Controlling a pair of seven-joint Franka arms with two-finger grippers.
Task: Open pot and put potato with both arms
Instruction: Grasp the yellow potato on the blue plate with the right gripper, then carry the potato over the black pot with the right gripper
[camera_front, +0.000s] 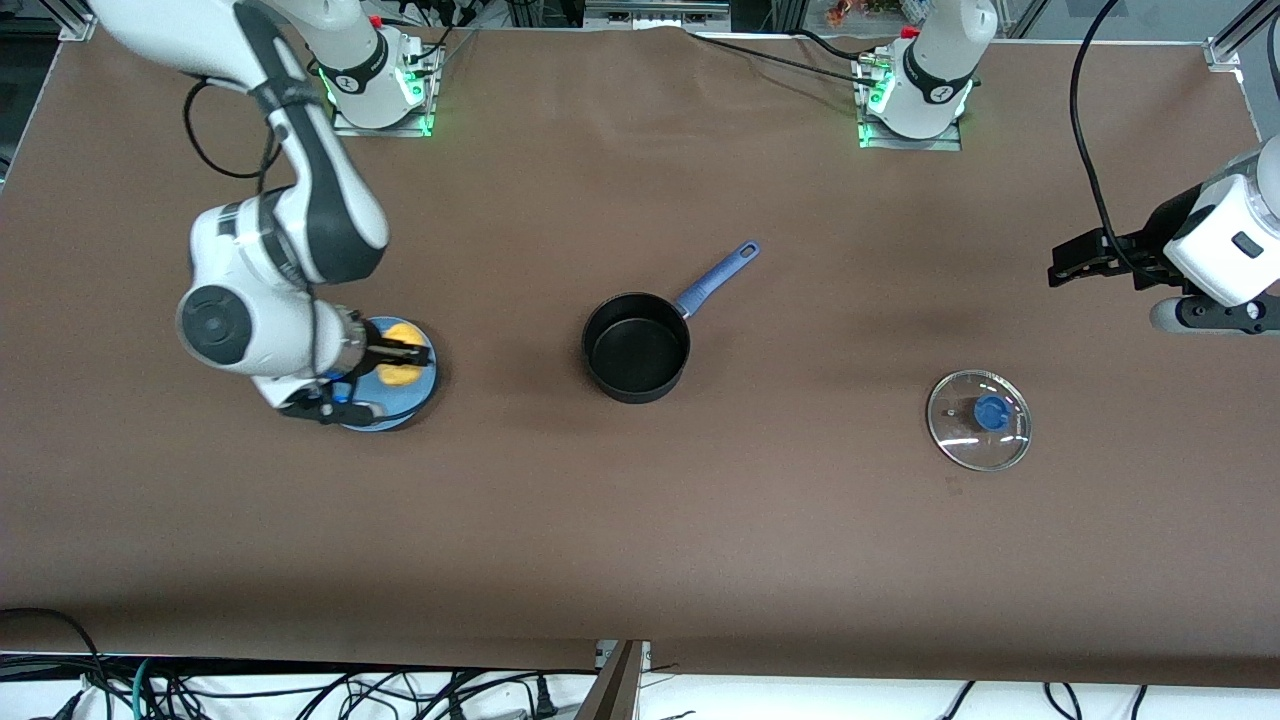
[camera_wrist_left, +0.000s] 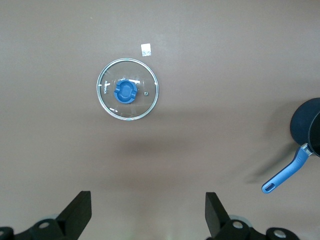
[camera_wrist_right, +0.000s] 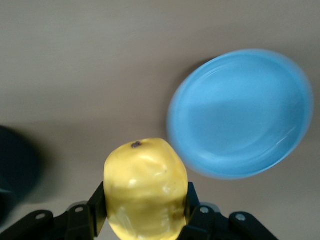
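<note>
One potato (camera_wrist_right: 145, 187), one pot (camera_front: 637, 347), one lid (camera_front: 979, 419)

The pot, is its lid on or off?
Off. The pot stands open with a bare black inside, and the glass lid lies flat on the table toward the left arm's end.

Right pincer (camera_wrist_right: 145, 220) clamps raised; left pincer (camera_wrist_left: 148, 215) hangs spread, waiting.

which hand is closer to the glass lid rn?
Left. The left hand hangs open over the table at the left arm's end, beside the glass lid. The right hand holds the potato above the blue plate, past the pot.
</note>
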